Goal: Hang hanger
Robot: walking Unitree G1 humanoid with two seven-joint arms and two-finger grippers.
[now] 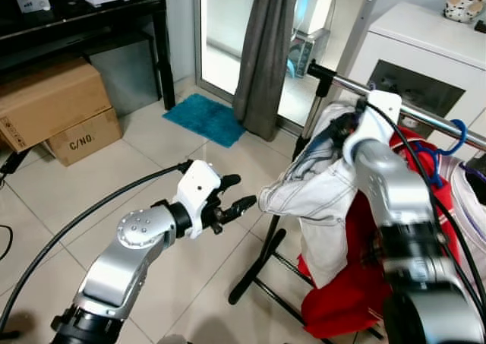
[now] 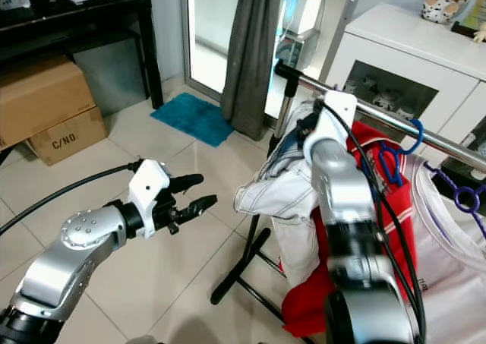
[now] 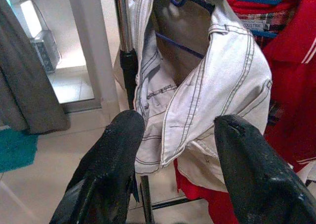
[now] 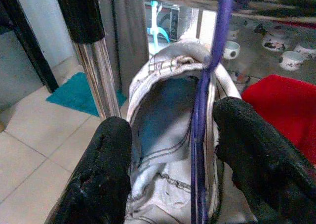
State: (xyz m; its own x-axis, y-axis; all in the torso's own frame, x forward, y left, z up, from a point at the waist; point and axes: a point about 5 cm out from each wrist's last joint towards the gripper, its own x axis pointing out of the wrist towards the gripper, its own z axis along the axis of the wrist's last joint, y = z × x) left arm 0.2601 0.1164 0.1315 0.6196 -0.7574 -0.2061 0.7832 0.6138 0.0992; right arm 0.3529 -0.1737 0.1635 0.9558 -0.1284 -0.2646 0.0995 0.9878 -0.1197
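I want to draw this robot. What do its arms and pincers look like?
Both arms are shiny silver metal tubes with round joints; the left elbow has a ring of small bolts. Each wrist has a white block, then a black pincer: left pincer, right pincer. Each pincer has two fat, rounded black fingers with a rough surface. Long black cables run along both arms.

We stand on a floor of pale glossy square tiles [image 1: 53,188], where a small teal rug [image 1: 203,119] lies before a bright glass door [image 1: 228,40] flooded with daylight. Beside it hangs a grey curtain [image 1: 264,55]. At our left, two brown cardboard boxes [image 1: 53,108] sit under a black table [image 1: 114,14]. At our right we see a white cabinet [image 1: 425,55] with a plush toy [image 1: 465,0] on top
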